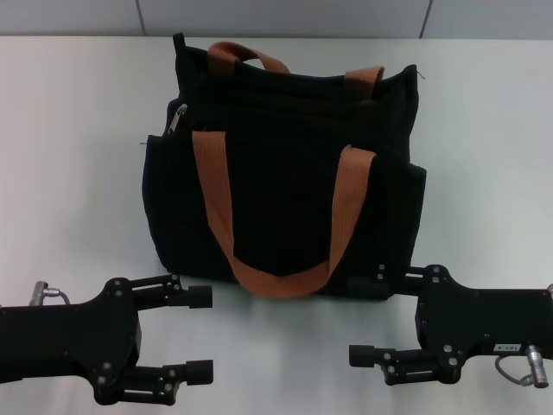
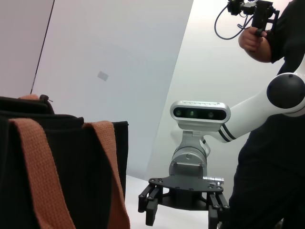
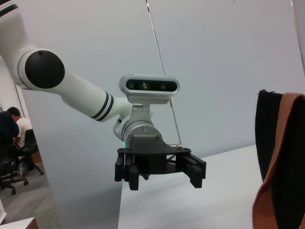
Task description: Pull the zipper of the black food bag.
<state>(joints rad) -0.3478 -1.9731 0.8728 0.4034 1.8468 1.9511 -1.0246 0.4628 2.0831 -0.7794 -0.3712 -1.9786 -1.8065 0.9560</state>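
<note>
The black food bag (image 1: 285, 186) stands upright in the middle of the white table, its rust-orange handles (image 1: 216, 190) hanging down the front. The zipper (image 1: 178, 118), a small silver tab, sits at the bag's top left corner. My left gripper (image 1: 200, 335) is open near the table's front edge, short of the bag's lower left corner. My right gripper (image 1: 361, 320) is open at the bag's lower right corner, its upper finger close against the base. The left wrist view shows the bag (image 2: 66, 171) and the right gripper (image 2: 181, 214). The right wrist view shows the left gripper (image 3: 164, 179) and the bag's edge (image 3: 269, 138).
The white table (image 1: 78, 173) runs wide to both sides of the bag, with a pale wall behind it. A person in black (image 2: 271, 157) stands behind the right arm, holding a device up. Another person sits far off (image 3: 12, 133).
</note>
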